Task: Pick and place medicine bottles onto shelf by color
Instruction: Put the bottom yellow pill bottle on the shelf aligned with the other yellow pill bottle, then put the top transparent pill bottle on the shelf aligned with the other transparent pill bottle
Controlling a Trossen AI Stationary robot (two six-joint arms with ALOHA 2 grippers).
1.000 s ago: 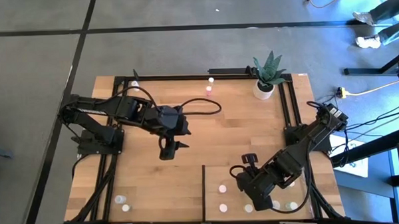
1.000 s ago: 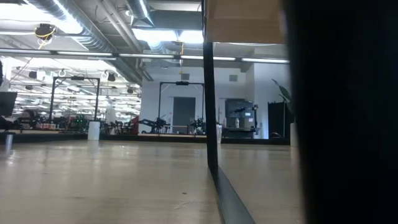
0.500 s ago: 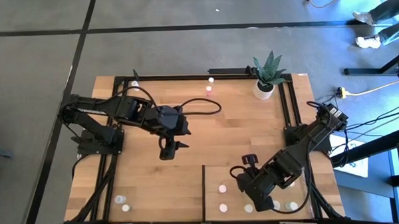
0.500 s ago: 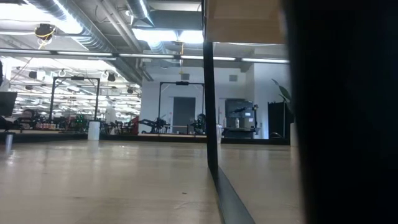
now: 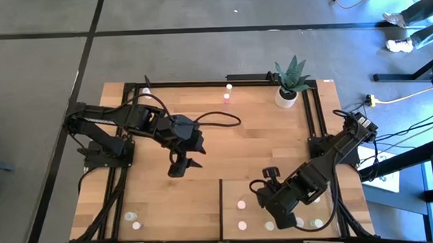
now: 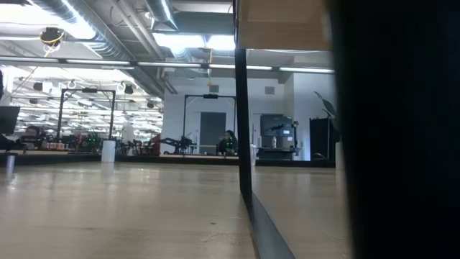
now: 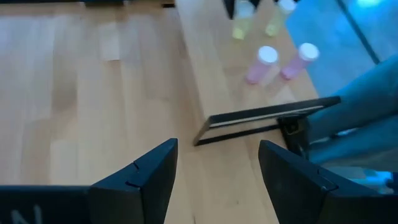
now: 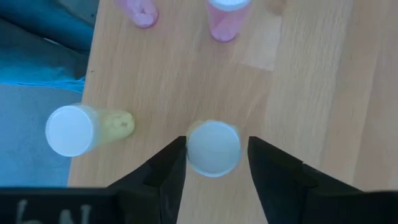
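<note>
The pale shelf [image 5: 237,189] lies at the table's near right and carries several small medicine bottles. My right gripper [image 5: 281,222] [image 8: 213,163] hangs over it, pointing steeply down, open. A white-capped bottle [image 8: 213,148] stands upright on the shelf between its fingers. Beyond it are a yellow bottle [image 8: 78,129] and two pink ones [image 8: 225,15]. My left gripper [image 5: 176,170] [image 7: 217,171] hovers open and empty above the table's middle, facing the shelf's dark edge [image 7: 267,116]. Its view shows pink bottles [image 7: 263,62] and yellow ones [image 7: 242,26]. My right gripper comes at the white-capped bottle from above, one finger [image 8: 166,171] on each side of its cap. A narrow gap shows beside the other finger [image 8: 268,171]. Whether the first finger touches the cap I cannot tell. The bottle stands upright on the shelf.
Two bottles [image 5: 133,220] stand at the table's near left corner and two more [image 5: 227,93] near the far edge. A white pot with a green plant [image 5: 287,90] sits at the far right. Black frame rails [image 5: 314,118] and cables run along the table's edges.
My left gripper has swung a little at the wrist, its tip moving toward the table's near left. My right arm has kept its place over the shelf.
</note>
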